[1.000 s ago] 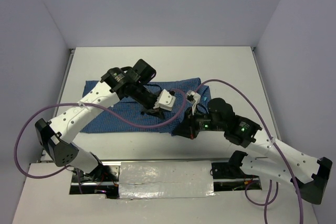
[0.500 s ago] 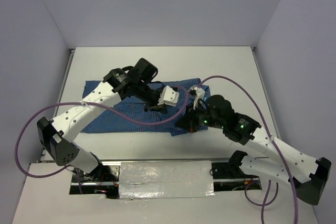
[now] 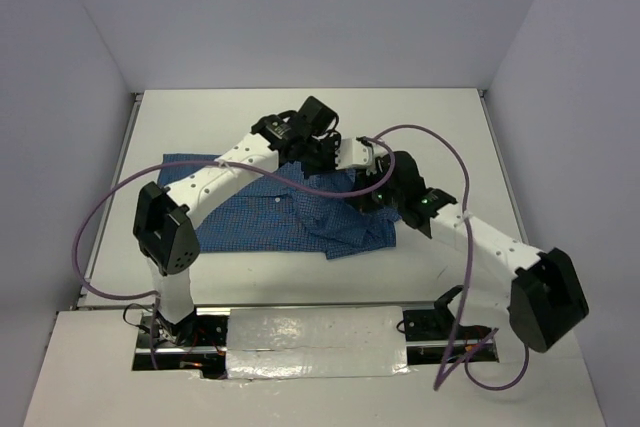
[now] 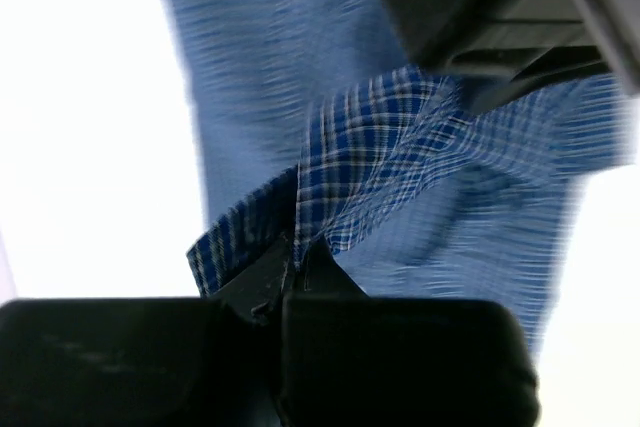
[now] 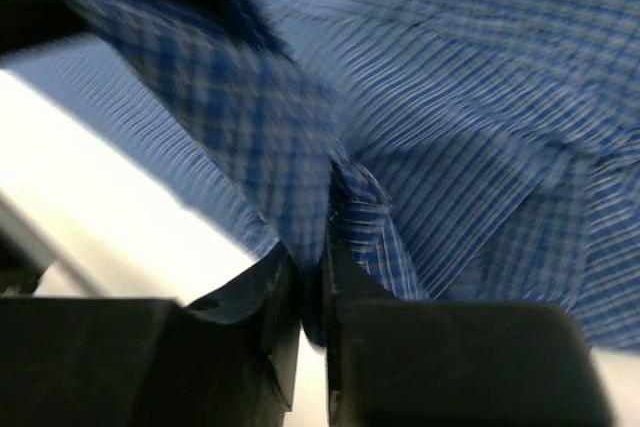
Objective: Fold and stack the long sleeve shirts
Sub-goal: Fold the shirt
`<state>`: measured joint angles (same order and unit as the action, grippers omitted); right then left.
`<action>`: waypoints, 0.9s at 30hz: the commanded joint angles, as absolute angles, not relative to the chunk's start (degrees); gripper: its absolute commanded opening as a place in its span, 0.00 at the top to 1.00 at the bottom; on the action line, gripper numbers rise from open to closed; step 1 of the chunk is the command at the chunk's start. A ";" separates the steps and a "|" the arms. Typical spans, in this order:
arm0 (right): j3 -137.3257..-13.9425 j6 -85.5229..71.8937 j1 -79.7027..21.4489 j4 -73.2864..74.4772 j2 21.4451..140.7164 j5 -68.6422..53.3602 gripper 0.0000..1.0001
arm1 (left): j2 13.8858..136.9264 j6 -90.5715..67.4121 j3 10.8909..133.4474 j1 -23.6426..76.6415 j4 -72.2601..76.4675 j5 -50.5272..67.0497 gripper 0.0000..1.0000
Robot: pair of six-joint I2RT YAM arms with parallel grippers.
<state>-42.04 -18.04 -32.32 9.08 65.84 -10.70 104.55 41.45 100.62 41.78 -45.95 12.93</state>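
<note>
left gripper (image 4: 295, 257) closed tight on shirt (image 3: 250, 217) edge, right gripper (image 5: 312, 257) nearly closed on cloth too; raised at frame centre, likely for carrying the fold over.

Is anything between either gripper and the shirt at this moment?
Nothing visible does. The left gripper pinches a fold of the shirt, and the right gripper has the cloth between its nearly closed fingers.
</note>
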 commanded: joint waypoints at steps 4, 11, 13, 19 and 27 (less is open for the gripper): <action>-45.18 -17.31 -26.02 2.29 73.47 -10.37 0.79 | 107.49 46.76 104.94 40.34 -40.78 -5.97 1.00; -46.67 -22.14 -21.10 -4.39 80.85 -15.29 0.68 | 111.79 43.95 109.24 40.78 -40.78 -12.39 1.00; -47.72 -23.20 -20.74 -4.13 82.00 -14.34 0.68 | 112.76 43.42 109.51 40.87 -39.91 -13.44 0.99; -47.47 -25.22 -18.55 -3.08 81.92 -14.41 0.67 | 114.17 41.84 108.64 41.13 -37.97 -13.63 0.91; -43.77 -28.83 -16.35 -2.46 77.09 -15.11 0.69 | 115.05 38.32 106.96 41.13 -33.84 -13.54 0.88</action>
<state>-44.42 -27.00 -16.82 -0.43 80.29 -14.26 114.45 41.32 107.15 40.93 -37.39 -12.67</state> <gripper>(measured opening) 0.314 0.117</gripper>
